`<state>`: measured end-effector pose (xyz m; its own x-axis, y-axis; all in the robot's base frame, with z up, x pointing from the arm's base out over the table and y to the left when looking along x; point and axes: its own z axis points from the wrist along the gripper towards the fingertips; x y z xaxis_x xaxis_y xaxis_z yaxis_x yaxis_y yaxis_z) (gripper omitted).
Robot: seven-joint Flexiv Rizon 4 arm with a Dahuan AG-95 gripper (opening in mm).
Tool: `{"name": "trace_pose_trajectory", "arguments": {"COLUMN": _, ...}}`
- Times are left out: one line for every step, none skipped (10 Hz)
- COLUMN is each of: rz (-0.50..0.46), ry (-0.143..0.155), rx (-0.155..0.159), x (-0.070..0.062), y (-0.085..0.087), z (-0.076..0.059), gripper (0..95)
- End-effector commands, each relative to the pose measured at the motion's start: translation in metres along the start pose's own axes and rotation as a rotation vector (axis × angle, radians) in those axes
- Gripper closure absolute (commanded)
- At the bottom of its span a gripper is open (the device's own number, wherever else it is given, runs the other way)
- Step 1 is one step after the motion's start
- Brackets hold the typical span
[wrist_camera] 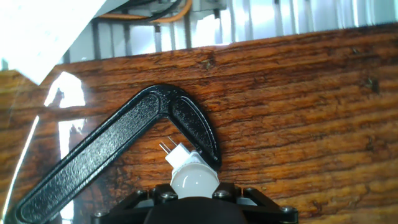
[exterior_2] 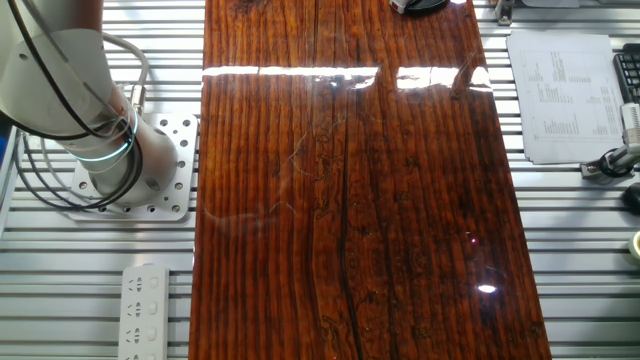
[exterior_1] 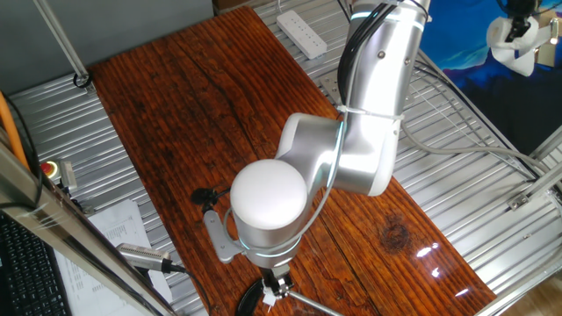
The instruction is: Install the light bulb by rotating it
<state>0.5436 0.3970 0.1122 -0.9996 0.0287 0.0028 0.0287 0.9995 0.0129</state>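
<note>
Gripper (wrist_camera: 194, 202) pinches the light bulb (wrist_camera: 191, 172), its two pins down, over a black V-shaped bracket (wrist_camera: 118, 143) lying near the desk (wrist_camera: 298, 106) edge.

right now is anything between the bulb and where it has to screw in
No screw socket shows in any view, so the path cannot be judged. In the hand view the bulb sits at the gripper, pins pointing out over a black V-shaped bracket lying on the table; only that bracket lies ahead of it.

Two high cameras look down on my wooden table (exterior_2: 340, 200) from opposite ends, while my hand camera views it close, along my fingers.
</note>
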Motion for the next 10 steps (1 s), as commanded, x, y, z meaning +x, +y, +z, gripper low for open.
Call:
{"name": "trace_pose_trajectory", "arguments": {"rz": -0.01, "ry": 0.0, "rx": 0.0, "x": 0.0, "y": 0.0, "z": -0.001, "gripper": 38.0}}
{"name": "trace_pose_trajectory", "arguments": {"rz": 0.01, "ry": 0.0, "rx": -0.001, "x": 0.0, "y": 0.0, "z": -0.001, "gripper": 38.0}}
{"name": "trace_pose_trajectory", "arguments": {"rz": 0.015, "ry": 0.0, "rx": -0.001, "x": 0.0, "y": 0.0, "z": -0.001, "gripper": 38.0}}
{"name": "trace_pose_trajectory", "arguments": {"rz": 0.005, "ry": -0.003, "rx": -0.002, "x": 0.0, "y": 0.001, "z": -0.003, "gripper": 38.0}}
{"name": "trace_pose_trajectory", "arguments": {"rz": -0.013, "ry": -0.002, "rx": -0.001, "x": 0.0, "y": 0.002, "z": -0.005, "gripper": 38.0}}
{"name": "trace_pose_trajectory", "arguments": {"rz": -0.129, "ry": 0.008, "rx": 0.012, "x": -0.001, "y": 0.004, "z": -0.008, "gripper": 38.0}}
{"name": "trace_pose_trajectory", "arguments": {"rz": -0.219, "ry": 0.006, "rx": 0.007, "x": -0.001, "y": 0.005, "z": -0.01, "gripper": 38.0}}
{"name": "trace_pose_trajectory", "arguments": {"rz": -0.333, "ry": 0.006, "rx": 0.005, "x": 0.0, "y": 0.006, "z": -0.012, "gripper": 38.0}}
{"name": "trace_pose_trajectory", "arguments": {"rz": -0.416, "ry": 0.006, "rx": 0.005, "x": 0.0, "y": 0.007, "z": -0.014, "gripper": 38.0}}
{"name": "trace_pose_trajectory", "arguments": {"rz": -0.524, "ry": 0.006, "rx": 0.006, "x": 0.0, "y": 0.009, "z": -0.017, "gripper": 38.0}}
